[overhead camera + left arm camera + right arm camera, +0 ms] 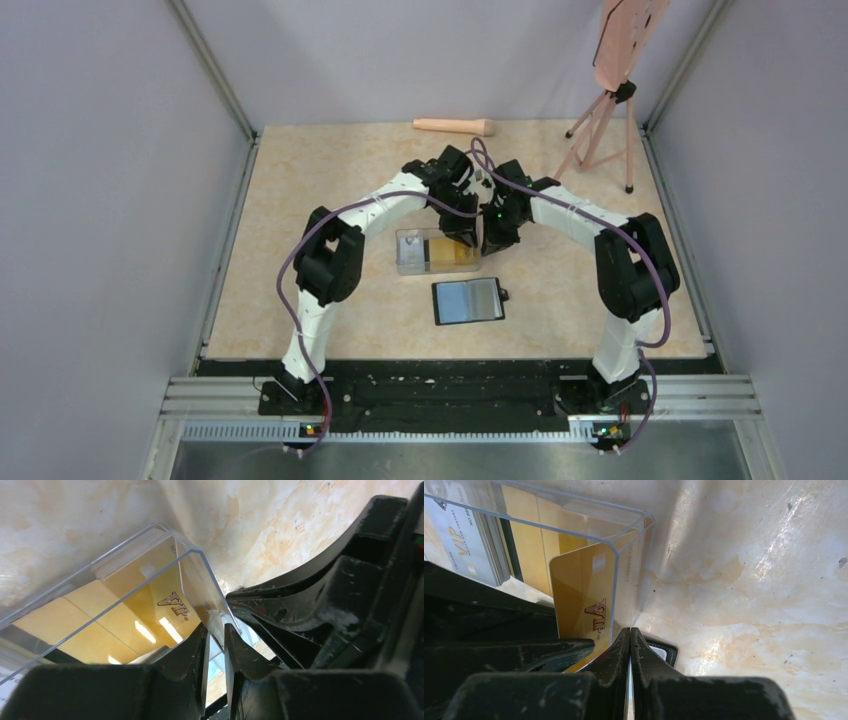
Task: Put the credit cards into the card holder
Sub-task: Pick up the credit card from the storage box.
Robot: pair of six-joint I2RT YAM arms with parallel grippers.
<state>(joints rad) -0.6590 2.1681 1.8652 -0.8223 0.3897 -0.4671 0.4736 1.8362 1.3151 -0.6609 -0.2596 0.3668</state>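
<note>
A clear plastic box (437, 251) holds the credit cards: a yellow-orange stack (85, 630) and a grey-white stack (464, 545). One yellow VIP card (581, 605) stands tilted against the box's right end wall, and it also shows in the left wrist view (160, 600). My left gripper (216, 630) is slightly open around that clear end wall, one finger inside the box and one outside. My right gripper (630, 632) is shut and empty, just outside the same corner, its tip against the box. The black card holder (467, 300) lies open and flat, nearer than the box.
A pink tube-shaped object (455, 125) lies at the far edge of the table. A tripod (600, 130) carrying a pink board stands at the back right. Grey walls enclose the table on three sides.
</note>
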